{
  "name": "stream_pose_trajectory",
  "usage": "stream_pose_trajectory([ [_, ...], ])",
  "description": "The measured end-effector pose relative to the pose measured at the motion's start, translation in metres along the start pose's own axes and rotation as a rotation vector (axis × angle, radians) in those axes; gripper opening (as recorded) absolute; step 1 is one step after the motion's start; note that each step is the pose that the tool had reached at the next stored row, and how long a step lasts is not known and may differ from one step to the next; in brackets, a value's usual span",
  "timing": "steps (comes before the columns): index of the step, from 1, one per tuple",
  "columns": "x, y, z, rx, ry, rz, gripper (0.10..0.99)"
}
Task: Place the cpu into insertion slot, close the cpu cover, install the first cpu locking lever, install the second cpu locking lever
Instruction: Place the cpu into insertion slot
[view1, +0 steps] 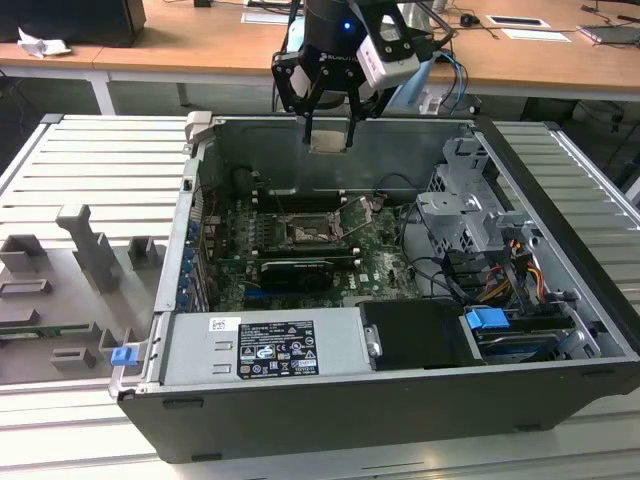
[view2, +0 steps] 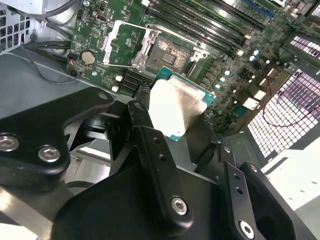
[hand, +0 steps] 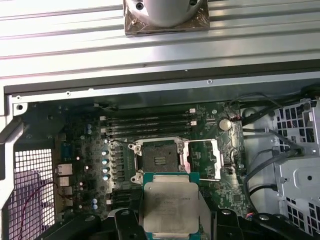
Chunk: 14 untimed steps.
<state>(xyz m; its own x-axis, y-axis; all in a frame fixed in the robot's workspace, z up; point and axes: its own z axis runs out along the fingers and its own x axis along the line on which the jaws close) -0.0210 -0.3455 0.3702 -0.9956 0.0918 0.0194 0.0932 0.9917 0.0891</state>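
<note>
My gripper (view1: 328, 132) hangs above the open computer case, shut on the cpu (view1: 328, 143), a pale grey square chip with a green edge. In both wrist views the cpu (hand: 170, 204) (view2: 175, 106) sits between the black fingers (hand: 125, 222) (view2: 150, 142), held in the air above the green motherboard. The insertion slot (hand: 159, 161) (view2: 167, 52) (view1: 312, 230) lies bare below it, with its dark centre showing. The cpu cover (hand: 205, 159) (view2: 125, 44) is swung open and lies beside the slot.
Long black memory slots (hand: 147, 125) run beside the socket. A grey power supply (view1: 265, 345) fills the case's near side, and a drive cage (view1: 470, 215) with cables stands at the exterior view's right. A grey fixture (view1: 90, 250) sits outside the case at the left.
</note>
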Motion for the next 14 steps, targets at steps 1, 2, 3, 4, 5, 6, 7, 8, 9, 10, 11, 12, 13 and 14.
stream_pose_trajectory([
  [1,0.0,0.0,0.0,0.0,-0.0003,0.003,0.529],
  [2,0.0,0.0,0.0001,0.0,-0.0005,0.005,0.529],
  [3,0.0,0.0,0.0001,0.0,-0.0007,0.008,0.529],
  [4,0.0,0.0,0.0001,0.0,-0.001,0.011,0.529],
  [5,0.0,0.0,0.0002,0.0,-0.0015,0.017,0.529],
  [6,0.0,0.0,0.0002,0.0,-0.0019,0.02,0.529],
  [7,0.0,0.0,0.0002,-0.001,-0.0022,0.024,0.529],
  [8,0.0,0.0,0.0002,-0.001,-0.0024,0.026,0.529],
  [9,0.0,0.0,0.0002,-0.001,-0.0026,0.029,0.529],
  [10,0.0,0.0,0.0003,-0.001,-0.0028,0.031,0.529],
  [11,0.0,0.0,0.0003,-0.001,-0.0032,0.035,0.529],
  [12,0.0,0.0,0.0003,-0.001,-0.0037,0.041,0.529],
  [13,0.0,0.0,0.0004,-0.001,-0.004,0.044,0.529],
  [14,0.0,0.0,0.0004,-0.001,-0.0043,0.048,0.529],
])
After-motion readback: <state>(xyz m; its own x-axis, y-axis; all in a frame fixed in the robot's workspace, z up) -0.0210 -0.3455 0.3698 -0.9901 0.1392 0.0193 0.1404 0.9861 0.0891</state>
